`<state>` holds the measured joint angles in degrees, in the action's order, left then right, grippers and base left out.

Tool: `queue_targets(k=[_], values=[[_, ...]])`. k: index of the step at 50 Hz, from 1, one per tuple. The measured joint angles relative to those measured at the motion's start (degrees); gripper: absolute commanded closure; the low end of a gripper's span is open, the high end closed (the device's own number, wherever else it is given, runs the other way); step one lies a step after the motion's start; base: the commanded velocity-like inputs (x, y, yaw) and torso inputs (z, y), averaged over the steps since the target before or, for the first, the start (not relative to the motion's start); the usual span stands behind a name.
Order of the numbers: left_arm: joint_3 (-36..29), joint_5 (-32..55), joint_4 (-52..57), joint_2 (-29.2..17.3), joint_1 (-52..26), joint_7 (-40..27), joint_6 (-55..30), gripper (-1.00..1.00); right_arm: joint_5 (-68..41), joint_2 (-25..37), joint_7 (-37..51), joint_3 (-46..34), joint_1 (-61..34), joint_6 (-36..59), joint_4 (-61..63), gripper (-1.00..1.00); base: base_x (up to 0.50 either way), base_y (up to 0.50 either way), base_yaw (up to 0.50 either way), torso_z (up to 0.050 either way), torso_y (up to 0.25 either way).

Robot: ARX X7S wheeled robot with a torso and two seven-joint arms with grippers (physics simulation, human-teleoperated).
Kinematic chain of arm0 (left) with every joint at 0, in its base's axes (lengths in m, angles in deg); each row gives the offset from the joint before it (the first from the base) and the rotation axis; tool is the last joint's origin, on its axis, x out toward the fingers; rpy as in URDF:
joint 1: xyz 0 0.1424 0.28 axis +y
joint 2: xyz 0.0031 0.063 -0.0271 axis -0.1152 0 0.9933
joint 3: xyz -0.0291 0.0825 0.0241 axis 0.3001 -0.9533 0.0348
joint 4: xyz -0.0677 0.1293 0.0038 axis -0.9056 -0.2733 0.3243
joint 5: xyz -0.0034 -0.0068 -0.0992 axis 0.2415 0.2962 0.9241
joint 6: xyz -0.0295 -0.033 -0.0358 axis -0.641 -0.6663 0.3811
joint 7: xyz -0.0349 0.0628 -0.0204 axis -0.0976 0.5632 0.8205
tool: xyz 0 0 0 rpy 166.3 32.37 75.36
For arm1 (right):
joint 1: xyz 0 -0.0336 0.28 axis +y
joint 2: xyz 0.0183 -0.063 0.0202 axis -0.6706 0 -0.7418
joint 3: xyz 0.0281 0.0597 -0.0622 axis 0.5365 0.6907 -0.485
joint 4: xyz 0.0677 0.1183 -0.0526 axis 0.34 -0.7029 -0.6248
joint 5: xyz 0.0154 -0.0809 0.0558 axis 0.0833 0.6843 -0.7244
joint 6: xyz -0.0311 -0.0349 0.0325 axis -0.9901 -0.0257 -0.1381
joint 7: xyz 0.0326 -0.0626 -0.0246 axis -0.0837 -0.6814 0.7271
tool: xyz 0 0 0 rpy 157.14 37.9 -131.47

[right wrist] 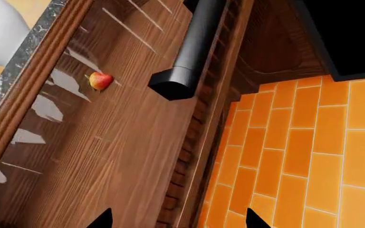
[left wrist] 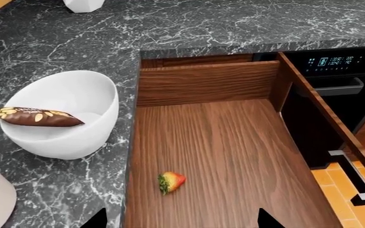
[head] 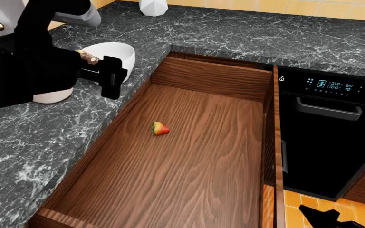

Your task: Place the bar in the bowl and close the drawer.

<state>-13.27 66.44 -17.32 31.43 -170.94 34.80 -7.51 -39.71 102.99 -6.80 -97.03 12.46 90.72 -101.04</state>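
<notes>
Left claw (left wrist: 182, 219) tips wide apart, empty, over the reddish-brown wooden drawer (left wrist: 233, 156) w/ small red strawberry (left wrist: 171, 181); thin brown speckled bar (left wrist: 35, 117) lies across the glossy white bowl (left wrist: 74, 137) rim, so a hard shove shut could jolt the bench & tip it out; right claw (right wrist: 176, 219) also wide.

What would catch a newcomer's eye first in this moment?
The drawer, pulled wide open from the dark marble counter, fills the view, bare except for a strawberry on its floor. On the counter to the left, the bar lies across the rim of the bowl, with the left pincer close beside the bowl.
</notes>
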Motion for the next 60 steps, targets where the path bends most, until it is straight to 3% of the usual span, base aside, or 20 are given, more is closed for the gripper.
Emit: queue_targets(k=[21,60], values=[[-0.75,-0.57,-0.42,0.14,-0.05,0.79,0.39,-1.0,4.85,-16.16,-5.97,-4.04,-6.23,6.57,-18.76,-1.0,0.0,0.0,0.0,0.0,0.0],[-2.21,-2.33,-1.04,0.39,0.11,2.54,1.44,-1.0,11.47,-38.13,-4.87,-12.78,-19.42,17.12,-32.29,-1.0,0.0,0.0,0.0,0.0,0.0]])
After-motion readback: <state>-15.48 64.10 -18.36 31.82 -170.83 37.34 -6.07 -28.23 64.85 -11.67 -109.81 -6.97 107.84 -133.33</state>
